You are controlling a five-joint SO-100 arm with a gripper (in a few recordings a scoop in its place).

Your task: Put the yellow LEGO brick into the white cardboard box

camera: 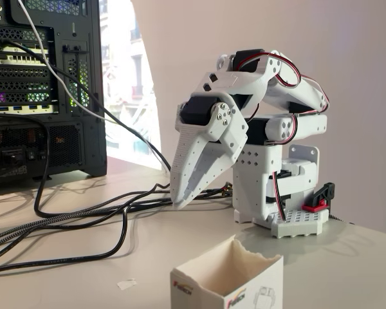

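Fixed view, taken from low beside the surface, which is pale beige and matte.

The white cardboard box stands at the bottom edge of the frame, in front of the arm and well apart from it. Its top is open, and the rim is torn and uneven, rising to a small peak at the back. The inner walls are off-white and bare. The front faces carry a red-and-black logo at the left corner, a second one near the middle corner, and a faint grey line drawing to the right. The lower part of the box is cut off by the frame. No contents can be made out inside it from this angle.

The white arm is folded over its base, a white studded plate with a red-and-black clamp at its right side. The pincer points down and to the left, its tip close above the surface behind the box. Its fingers lie together along their length, with nothing between them.

Black and braided cables run across the surface from the left toward the base. A black computer tower stands at the left rear. A small white scrap lies on the surface left of the box.
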